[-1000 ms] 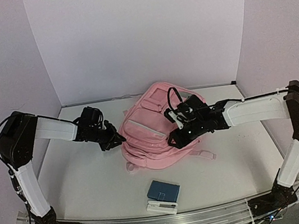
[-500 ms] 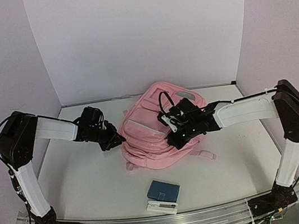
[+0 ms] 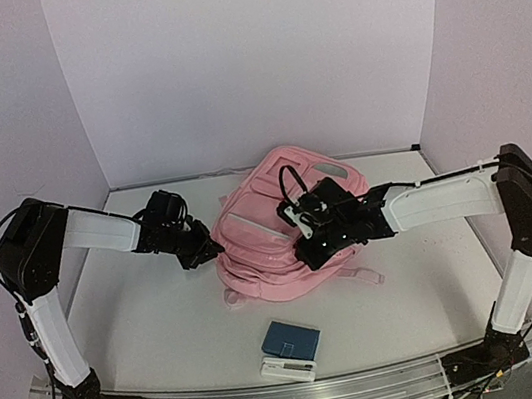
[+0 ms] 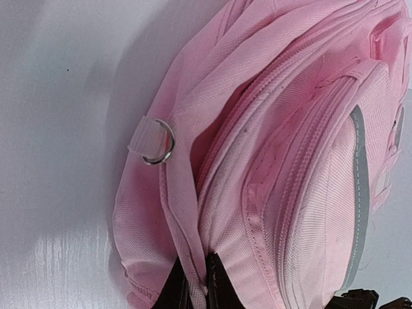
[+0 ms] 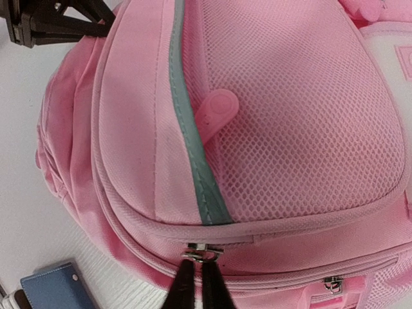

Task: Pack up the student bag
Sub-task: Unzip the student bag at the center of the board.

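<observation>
The student bag [image 3: 269, 229], a big pink backpack, lies flat in the middle of the table. My left gripper [image 3: 216, 252] is at its left edge. In the left wrist view that gripper [image 4: 195, 286] is shut on a fold of the bag's [image 4: 277, 129] pink side seam, below a metal D-ring [image 4: 159, 141]. My right gripper [image 3: 304, 254] reaches over the bag's near right part. In the right wrist view it [image 5: 199, 278] is shut on the metal zipper pull [image 5: 203, 251] of the bag [image 5: 283, 116], just under a grey reflective strip [image 5: 193, 148].
A blue case [image 3: 290, 339] lies beside a white block [image 3: 286, 367] near the table's front edge; its corner [image 5: 55, 288] shows in the right wrist view. Loose pink straps [image 3: 364, 276] trail from the bag's near side. White walls enclose the table.
My right gripper has shifted slightly left over the bag and closed on the zipper pull. The left gripper has kept its pinch on the bag's edge.
</observation>
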Tool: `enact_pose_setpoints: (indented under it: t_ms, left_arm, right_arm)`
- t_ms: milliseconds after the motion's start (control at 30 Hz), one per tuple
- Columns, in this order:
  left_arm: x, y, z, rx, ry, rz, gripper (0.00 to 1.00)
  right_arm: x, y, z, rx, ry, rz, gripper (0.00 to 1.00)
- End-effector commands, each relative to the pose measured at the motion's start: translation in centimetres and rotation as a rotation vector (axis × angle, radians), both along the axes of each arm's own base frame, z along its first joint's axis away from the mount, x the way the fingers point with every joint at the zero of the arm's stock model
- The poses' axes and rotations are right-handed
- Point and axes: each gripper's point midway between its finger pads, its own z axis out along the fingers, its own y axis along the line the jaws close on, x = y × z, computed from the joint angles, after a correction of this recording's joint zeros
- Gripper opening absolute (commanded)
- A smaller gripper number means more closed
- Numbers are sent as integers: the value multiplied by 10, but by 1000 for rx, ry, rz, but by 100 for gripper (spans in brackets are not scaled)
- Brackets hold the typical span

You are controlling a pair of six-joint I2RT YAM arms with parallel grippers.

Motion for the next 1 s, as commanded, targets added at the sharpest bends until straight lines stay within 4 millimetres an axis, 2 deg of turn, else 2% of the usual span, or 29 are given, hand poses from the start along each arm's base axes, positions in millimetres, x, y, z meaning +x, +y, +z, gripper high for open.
enact_pose_setpoints:
  t_ms: [0,100,233,400,567,767,967]
  left_arm:
    - [9,-11,16,-15,-66,-11,0]
    - [7,-11,17,-15,-67,-12,0]
    - [6,-10,18,-13,-71,-9,0]
    - [5,-10,20,-7,-76,-1,0]
    - [2,-13,22,1,-81,9,0]
    - [8,-18,35,-3,-139,59,0]
    - [9,-22,51,-6,-184,110,0]
  right_arm:
    - [-3,8,13,81,0,-24,21]
    - [-4,11,7,99,15,-29,29]
    - [0,16,4,127,15,-46,30]
    - [8,24,8,163,-3,-67,21]
    - [13,33,9,189,11,-76,2]
    - [-4,48,18,282,150,-68,0]
    - [-28,56,10,277,287,-114,0]
